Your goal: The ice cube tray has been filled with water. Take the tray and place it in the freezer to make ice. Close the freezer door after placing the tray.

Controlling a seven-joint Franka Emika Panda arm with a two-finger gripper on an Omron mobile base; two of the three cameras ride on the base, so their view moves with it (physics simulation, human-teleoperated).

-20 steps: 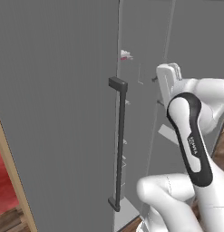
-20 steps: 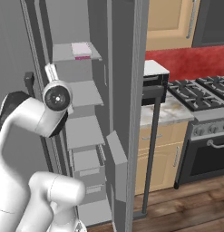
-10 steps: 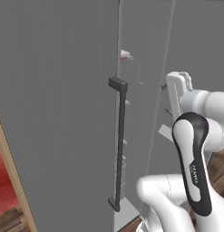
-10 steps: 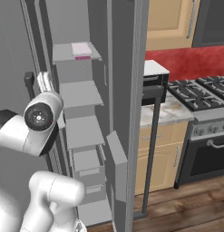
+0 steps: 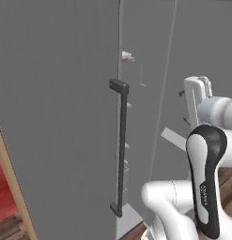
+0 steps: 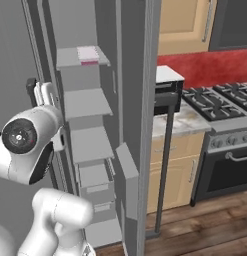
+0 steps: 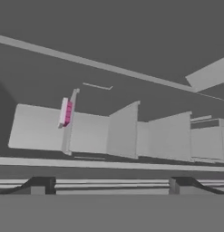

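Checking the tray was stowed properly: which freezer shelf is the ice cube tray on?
The top shelf. The ice cube tray lies flat at its right end; the shelves below it hold nothing.

A black gas stove with dark grates (image 6: 222, 100) stands far from the fingers, beside a pale stone counter (image 6: 180, 122) on light wooden cabinets (image 6: 172, 167). Behind them is a red wall panel (image 6: 205, 67). Brown wooden floor planks (image 6: 205, 225) lie below.
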